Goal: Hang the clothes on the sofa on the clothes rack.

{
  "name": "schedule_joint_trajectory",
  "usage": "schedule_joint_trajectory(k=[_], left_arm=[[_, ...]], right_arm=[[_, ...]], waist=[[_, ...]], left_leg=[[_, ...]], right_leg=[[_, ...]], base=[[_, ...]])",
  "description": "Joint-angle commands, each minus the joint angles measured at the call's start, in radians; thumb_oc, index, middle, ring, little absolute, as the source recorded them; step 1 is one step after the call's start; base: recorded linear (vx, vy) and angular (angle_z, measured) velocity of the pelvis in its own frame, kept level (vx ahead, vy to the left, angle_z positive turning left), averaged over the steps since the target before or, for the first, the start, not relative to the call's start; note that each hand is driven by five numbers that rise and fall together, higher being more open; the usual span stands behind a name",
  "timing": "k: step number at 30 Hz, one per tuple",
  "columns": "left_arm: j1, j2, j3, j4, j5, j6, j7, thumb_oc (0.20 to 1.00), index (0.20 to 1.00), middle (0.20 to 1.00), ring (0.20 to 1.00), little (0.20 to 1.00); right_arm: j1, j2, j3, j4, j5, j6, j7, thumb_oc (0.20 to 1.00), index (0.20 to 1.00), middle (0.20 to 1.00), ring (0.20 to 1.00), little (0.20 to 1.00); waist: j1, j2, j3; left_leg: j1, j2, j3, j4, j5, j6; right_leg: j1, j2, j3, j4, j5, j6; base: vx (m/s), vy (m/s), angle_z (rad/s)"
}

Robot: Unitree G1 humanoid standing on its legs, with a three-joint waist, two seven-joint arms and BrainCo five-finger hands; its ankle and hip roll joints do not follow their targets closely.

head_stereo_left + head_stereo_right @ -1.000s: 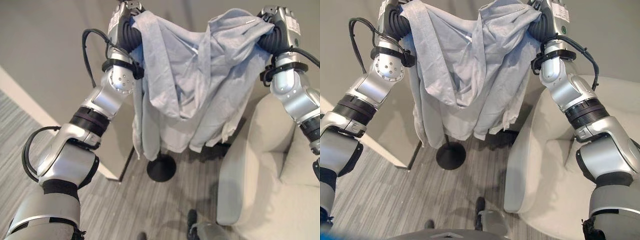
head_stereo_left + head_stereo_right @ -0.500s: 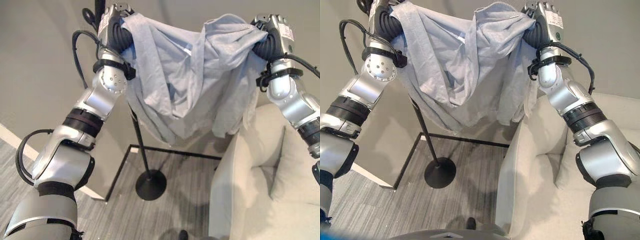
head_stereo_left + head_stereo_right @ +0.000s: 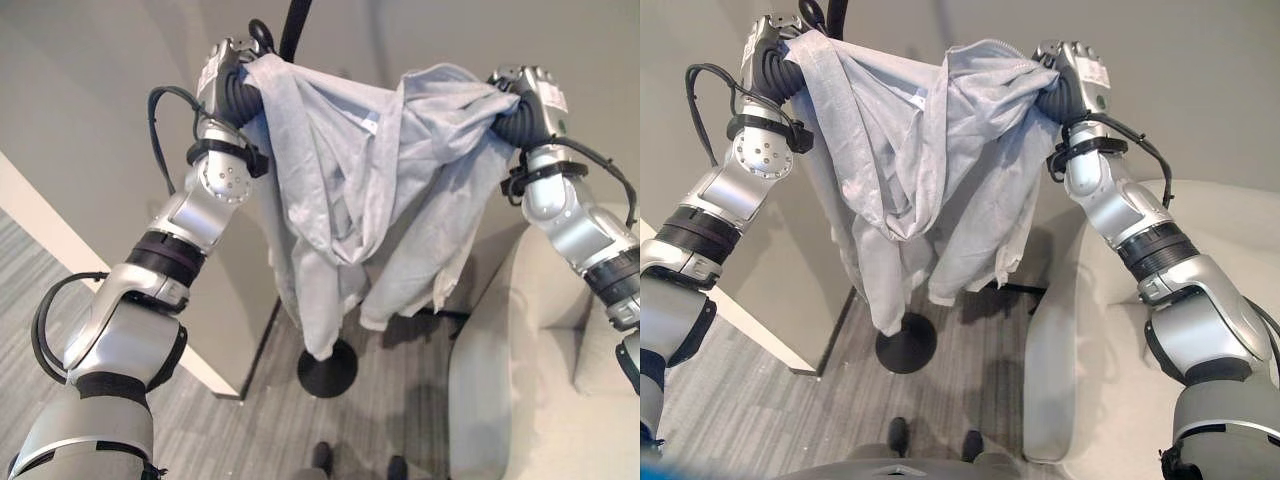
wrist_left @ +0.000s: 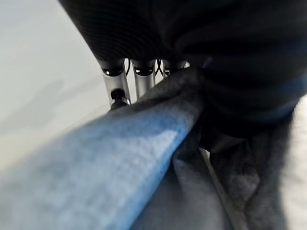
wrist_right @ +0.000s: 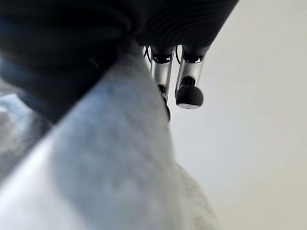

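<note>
Left hand (image 3: 232, 72) & right hand (image 3: 524, 92) each clench a shoulder of the grey shirt (image 3: 370, 190), held high & spread in front of the rack pole (image 3: 295, 25), prob. to drape it over the top.

Plain pale walls (image 3: 90, 90) meet a grey striped floor (image 3: 250, 430), with a white baseboard strip (image 3: 60, 240) running between.

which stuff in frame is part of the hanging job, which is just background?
Part of the job:
- light grey cloth garment, held up spread between both hands
- left hand, gripping one end
- right hand, gripping the other end
- black metal clothes rack with round base, behind the garment
- cream upholstered sofa

Background:
- white skirting strip along the wall
</note>
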Motion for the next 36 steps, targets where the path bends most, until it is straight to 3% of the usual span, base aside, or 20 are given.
schedule_joint_trajectory(k=[1,19,23,24,25,27,29,30,32,36], left_arm=[[-0.010,0.046,0.062,0.008,0.015,-0.019,0.028,0.200,0.200,0.200,0.200,0.200],[-0.005,0.077,0.070,-0.014,0.030,-0.015,0.032,0.200,0.200,0.200,0.200,0.200],[-0.011,0.068,0.060,-0.002,0.020,-0.013,0.031,0.200,0.200,0.200,0.200,0.200],[-0.015,0.065,0.058,0.000,0.019,-0.011,0.033,0.200,0.200,0.200,0.200,0.200],[-0.021,0.061,0.052,0.003,0.017,-0.011,0.032,0.200,0.200,0.200,0.200,0.200],[-0.020,0.059,0.050,0.009,0.016,-0.012,0.028,0.200,0.200,0.200,0.200,0.200],[-0.049,0.061,0.029,0.030,0.013,-0.015,0.025,0.200,0.200,0.200,0.200,0.200],[-0.044,0.054,0.009,0.049,0.032,-0.021,0.032,0.200,0.200,0.200,0.200,0.200],[-0.088,0.024,-0.015,0.096,0.003,-0.031,0.023,0.200,0.200,0.200,0.200,0.200],[-0.083,-0.014,-0.035,0.119,-0.013,-0.034,0.010,0.200,0.200,0.200,0.200,0.200]], right_arm=[[-0.055,0.003,-0.028,0.045,-0.015,-0.003,-0.015,0.200,0.200,0.200,0.200,0.200],[-0.045,0.051,-0.043,0.048,-0.036,0.024,-0.001,0.200,0.200,0.200,0.200,0.200],[-0.050,0.052,-0.051,0.047,-0.029,0.028,-0.004,0.200,0.200,0.200,0.200,0.200],[-0.063,0.049,-0.048,0.046,-0.031,0.030,-0.006,0.200,0.200,0.200,0.200,0.200],[-0.078,0.050,-0.046,0.058,-0.017,0.027,-0.014,0.200,0.200,0.200,0.200,0.200],[-0.084,0.044,-0.043,0.073,-0.008,0.025,-0.013,0.200,0.200,0.200,0.200,0.200],[-0.148,0.023,-0.014,0.104,0.007,0.027,-0.017,0.200,0.200,0.200,0.200,0.200],[-0.171,-0.020,0.020,0.168,-0.005,0.039,-0.025,0.200,0.200,0.200,0.200,0.200],[-0.250,0.017,0.071,0.238,0.033,0.031,-0.007,0.200,0.200,0.200,0.200,0.200],[-0.281,0.015,0.139,0.314,0.046,0.042,0.028,0.200,0.200,0.200,0.200,0.200]], waist=[[0.058,-0.043,-0.062],[0.084,-0.054,-0.077],[0.081,-0.045,-0.058],[0.078,-0.041,-0.042],[0.077,-0.035,-0.022],[0.079,-0.031,-0.013],[0.080,-0.036,-0.001],[0.058,-0.054,0.014],[0.068,-0.089,-0.001],[0.081,-0.109,-0.034]], left_leg=[[0.046,0.079,0.007,-0.049,-0.022,-0.034],[0.114,0.020,0.060,-0.036,-0.102,0.027],[0.126,0.002,0.056,-0.024,-0.116,0.047],[0.131,-0.004,0.053,-0.020,-0.119,0.056],[0.138,-0.003,0.046,-0.016,-0.119,0.062],[0.145,0.006,0.033,-0.017,-0.122,0.058],[0.154,0.021,0.013,-0.032,-0.125,0.036],[0.161,0.019,-0.012,-0.028,-0.142,0.024],[0.155,0.020,-0.030,-0.036,-0.135,0.009],[0.146,0.065,-0.080,-0.048,-0.124,-0.021]], right_leg=[[0.033,0.006,-0.001,0.012,-0.073,0.062],[0.032,-0.094,0.014,0.057,-0.046,0.126],[-0.020,-0.117,0.033,0.194,-0.041,0.129],[-0.041,-0.122,0.042,0.248,-0.015,0.127],[-0.072,-0.123,0.044,0.329,0.006,0.115],[-0.111,-0.129,0.047,0.368,-0.002,0.102],[-0.157,-0.134,0.008,0.204,-0.001,0.107],[-0.126,-0.100,0.051,0.042,0.008,0.136],[-0.105,-0.087,0.074,0.011,0.044,0.143],[-0.076,-0.068,0.039,0.010,0.028,0.128]], base=[[0.07,0.167,0.06],[0.03,0.113,-0.04],[-0.02,0.115,-0.01],[-0.08,0.131,0.06],[-0.07,0.089,0.01],[0.01,-0.026,0.17],[0.07,-0.202,0.28],[0.07,-0.210,0.15],[0.16,-0.271,0.51],[0.15,-0.246,0.85]])
